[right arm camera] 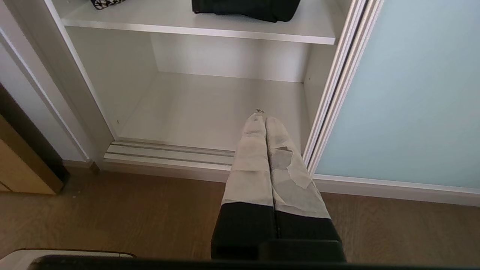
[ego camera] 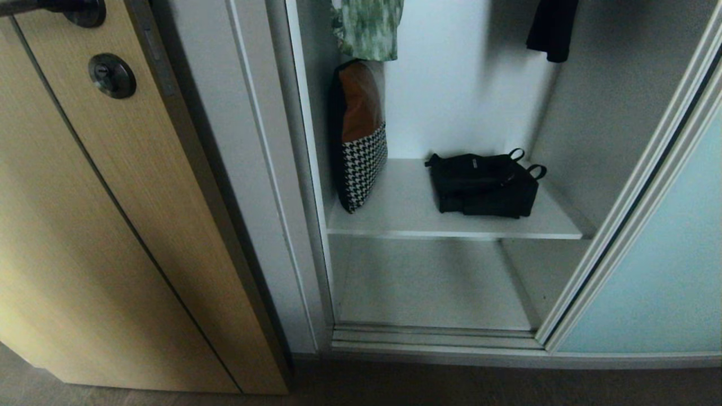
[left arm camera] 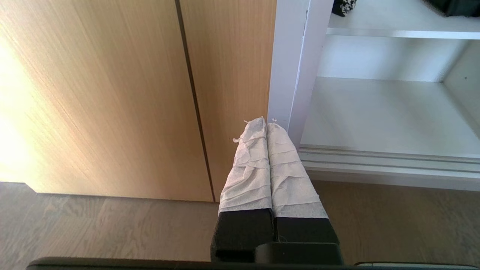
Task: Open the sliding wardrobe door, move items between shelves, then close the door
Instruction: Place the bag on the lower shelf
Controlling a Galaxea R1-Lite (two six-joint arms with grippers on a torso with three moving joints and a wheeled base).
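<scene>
The frosted pale blue-green sliding wardrobe door [ego camera: 665, 270] stands slid to the right, leaving the wardrobe open. On the white upper shelf [ego camera: 406, 223] lies a black fabric bag [ego camera: 484, 185] with thin straps. A houndstooth and brown cushion-like piece [ego camera: 361, 138] leans upright against the left wall of that shelf. The lower shelf [ego camera: 428, 287] holds nothing. My left gripper [left arm camera: 265, 122] is shut and empty, low before the wood door. My right gripper [right arm camera: 264, 117] is shut and empty, low before the lower shelf [right arm camera: 210, 112], near the sliding door's frame [right arm camera: 337, 86]. Neither arm shows in the head view.
A light wood door [ego camera: 101, 225] with a dark handle and lock stands at the left. A green patterned garment [ego camera: 369, 28] and a dark garment [ego camera: 551, 25] hang above the upper shelf. Door tracks [ego camera: 434, 337] run along the wardrobe's base, above a wood floor [right arm camera: 112, 210].
</scene>
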